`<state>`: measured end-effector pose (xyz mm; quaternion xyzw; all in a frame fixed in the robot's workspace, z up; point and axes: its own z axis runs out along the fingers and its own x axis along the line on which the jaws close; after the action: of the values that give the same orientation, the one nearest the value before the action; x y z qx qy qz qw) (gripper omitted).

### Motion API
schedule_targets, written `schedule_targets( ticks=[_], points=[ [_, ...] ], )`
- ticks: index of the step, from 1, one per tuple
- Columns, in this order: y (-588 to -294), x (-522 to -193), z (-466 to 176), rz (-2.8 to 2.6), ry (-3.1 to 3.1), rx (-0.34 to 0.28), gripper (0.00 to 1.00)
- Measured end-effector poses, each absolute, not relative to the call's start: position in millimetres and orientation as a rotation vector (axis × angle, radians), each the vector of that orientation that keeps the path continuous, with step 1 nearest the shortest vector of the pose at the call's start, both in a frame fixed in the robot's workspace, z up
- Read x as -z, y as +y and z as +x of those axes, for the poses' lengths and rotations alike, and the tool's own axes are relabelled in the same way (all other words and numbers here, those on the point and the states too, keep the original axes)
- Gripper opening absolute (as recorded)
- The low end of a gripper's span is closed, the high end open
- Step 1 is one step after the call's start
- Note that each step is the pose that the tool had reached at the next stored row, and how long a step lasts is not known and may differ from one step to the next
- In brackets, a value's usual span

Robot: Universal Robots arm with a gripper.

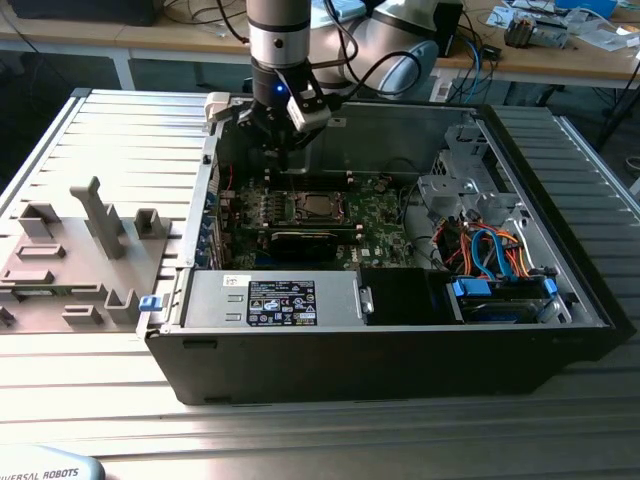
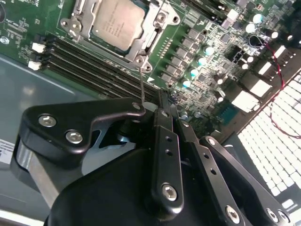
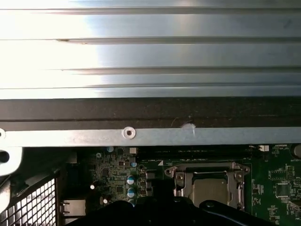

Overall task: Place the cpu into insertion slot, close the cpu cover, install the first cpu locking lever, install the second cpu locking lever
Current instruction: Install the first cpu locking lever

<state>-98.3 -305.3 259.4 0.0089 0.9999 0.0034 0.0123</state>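
Observation:
The cpu, a dull silver square, lies flat in the insertion slot on the green board. The silvery cpu cover is folded down around its edges. The cover also appears in the first wrist view. A thin wire locking lever rises from the socket's corner up beside my black fingers. My gripper hangs just above the board behind the socket, with its fingers pressed together and nothing visible between them. In the exterior view the gripper is inside the case, above the socket's far side.
Memory slots run alongside the socket. A long black card lies in front of it. The case's metal rim and walls enclose the board. A drive cage and cables fill the exterior view's right. A grey fixture plate sits outside on the left.

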Motion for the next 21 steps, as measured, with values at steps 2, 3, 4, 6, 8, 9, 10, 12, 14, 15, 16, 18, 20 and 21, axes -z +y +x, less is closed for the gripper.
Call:
schedule_targets(
  ticks=[2,3,4,6,8,9,10,12,14,15,16,18,20,21],
  points=[
    [-305,-259,-97,0.028,3.117,-0.01,0.11],
    [-305,-259,-96,0.027,3.117,-0.011,0.11],
    [-305,-259,-95,0.027,3.117,-0.011,0.11],
    [-305,-259,-94,0.028,3.117,-0.011,0.11],
    [-305,-259,-93,0.028,3.117,-0.011,0.11],
    [-305,-259,-91,0.028,3.117,-0.011,0.11],
    [-305,-259,-90,0.028,3.117,-0.011,0.11],
    [-305,-259,-88,0.028,3.117,-0.011,0.11],
    [-305,-259,-87,0.027,3.117,-0.011,0.11],
    [-305,-259,-86,0.027,3.117,-0.011,0.11],
    [-305,-259,-85,0.028,3.117,-0.011,0.11],
    [-305,-259,-82,0.027,3.118,-0.011,0.11],
    [-305,-259,-81,0.028,3.118,-0.011,0.11],
    [-305,-259,-80,0.028,3.118,-0.011,0.11]
  ],
)
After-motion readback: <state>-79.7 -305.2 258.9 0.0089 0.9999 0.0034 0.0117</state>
